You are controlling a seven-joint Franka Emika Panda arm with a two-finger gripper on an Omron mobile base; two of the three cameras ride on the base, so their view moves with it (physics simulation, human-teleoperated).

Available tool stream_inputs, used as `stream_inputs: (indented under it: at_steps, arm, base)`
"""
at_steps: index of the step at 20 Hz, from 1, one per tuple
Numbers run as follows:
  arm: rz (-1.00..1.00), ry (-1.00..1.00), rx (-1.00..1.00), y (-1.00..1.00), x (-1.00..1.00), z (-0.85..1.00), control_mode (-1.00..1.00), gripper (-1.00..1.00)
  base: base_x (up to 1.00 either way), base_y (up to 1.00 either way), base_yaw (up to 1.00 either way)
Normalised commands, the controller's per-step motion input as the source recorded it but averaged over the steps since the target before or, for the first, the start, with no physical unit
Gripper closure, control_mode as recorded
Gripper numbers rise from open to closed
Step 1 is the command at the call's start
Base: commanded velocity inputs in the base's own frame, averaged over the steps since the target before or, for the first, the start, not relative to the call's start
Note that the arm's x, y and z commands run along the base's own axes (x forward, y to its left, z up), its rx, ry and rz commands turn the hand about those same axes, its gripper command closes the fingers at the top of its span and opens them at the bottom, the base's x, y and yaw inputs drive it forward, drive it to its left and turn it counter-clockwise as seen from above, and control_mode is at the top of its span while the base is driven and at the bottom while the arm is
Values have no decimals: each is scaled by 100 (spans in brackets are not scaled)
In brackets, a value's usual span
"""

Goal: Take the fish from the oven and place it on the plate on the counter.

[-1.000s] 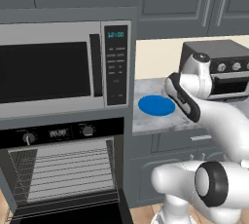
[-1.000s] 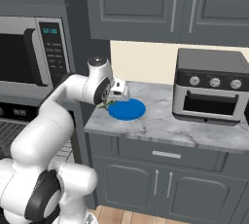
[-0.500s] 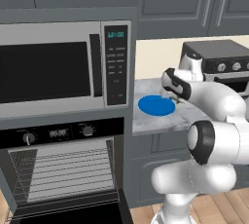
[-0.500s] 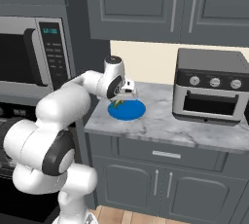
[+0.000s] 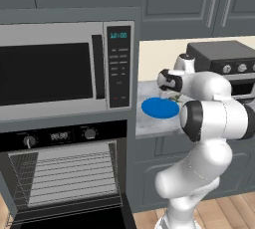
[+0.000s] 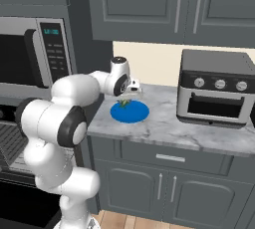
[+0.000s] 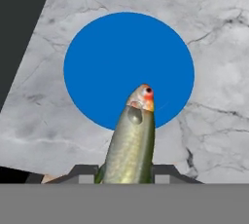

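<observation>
Left base view: gripper [image 5: 175, 95] poised over the far edge of the plate [image 5: 158, 108], well clear of the oven [image 5: 64, 173], whose door hangs open with bare racks. Fish [image 5: 177, 96] barely visible as a green fleck under the hand, above the plate's rim rather than its middle. Risk judged here: letting go this far off centre, with the fish landing half on the counter [image 5: 149, 126].

Right base view: gripper [image 6: 125, 98] just above the plate [image 6: 130, 112], fish [image 6: 123, 103] dangling near the plate's far edge, slightly left of centre. A drop from height likely to bounce or roll it off.

Hand view: fish [image 7: 131, 140] pinched between the two half-closed finger tips [image 7: 83, 173], head pointing onto the plate [image 7: 121, 62], tail end over bare counter [image 7: 214, 47]. Held slantwise, so prone to pivot or slip sideways on release.
</observation>
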Motion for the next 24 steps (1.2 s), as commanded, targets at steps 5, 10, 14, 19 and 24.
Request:
stream_inputs:
  at_steps: [5,10,14,19,24]
  arm:
    - [4,0,-3,0,37,-43,-100,100]
    - [5,0,-2,0,19,-41,-100,100]
    - [6,0,-4,0,14,-36,-100,100]
    - [6,0,-2,0,19,-37,-100,100]
    - [9,1,0,-17,39,-27,-100,100]
  base:
    - [0,0,0]
    - [0,0,0]
    - [0,0,0]
    - [0,0,0]
    - [0,0,0]
